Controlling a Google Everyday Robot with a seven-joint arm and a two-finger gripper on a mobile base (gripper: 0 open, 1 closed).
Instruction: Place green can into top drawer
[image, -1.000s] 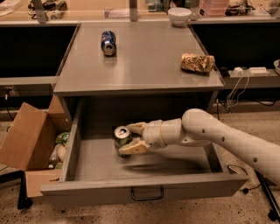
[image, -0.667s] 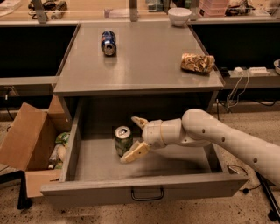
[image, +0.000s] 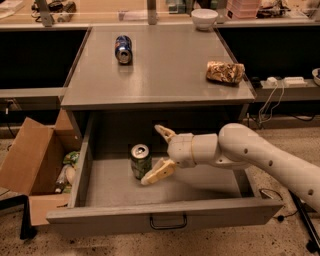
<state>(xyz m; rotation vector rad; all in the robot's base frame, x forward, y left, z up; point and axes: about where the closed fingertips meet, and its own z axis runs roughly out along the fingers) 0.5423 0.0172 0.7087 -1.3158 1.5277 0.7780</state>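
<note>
Box (image: 27, 162): brown cardboard, open, on the floor at far left, just beside the drawer's left side; a green packet and a bottle or two lie inside, too dim to name.
Blue can (image: 123, 48): lies on its side near the table's back-left, top end facing the camera.
Green can (image: 141, 161): stands upright inside the drawer, left of centre on the drawer floor, silver top up; nothing grips it.
Gripper (image: 159, 152): inside the drawer, immed. right of the green can, pointing left toward it.
Fingers (image: 159, 171): spread wide apart, one angled up and back, the other down and fwd; the lower tip reaches the can's base at its right, touching or not cannot be told.
Drawer (image: 100, 218): grey, pulled fully out under the table, flat front panel nearest the camera, dark handle (image: 168, 221) at its middle.
Table (image: 165, 80): grey flat top directly above the drawer.
Bowl (image: 204, 18): white, on the table's back-right corner.
Bag (image: 225, 72): tan-brown snack pack, flat on the table's right edge, well apart from the blue can.
Arm (image: 265, 160): white, enters from lower right, crosses over the drawer's right side.
Power strip (image: 280, 80): pale, on the shelf at far right, cords hanging below.
</note>
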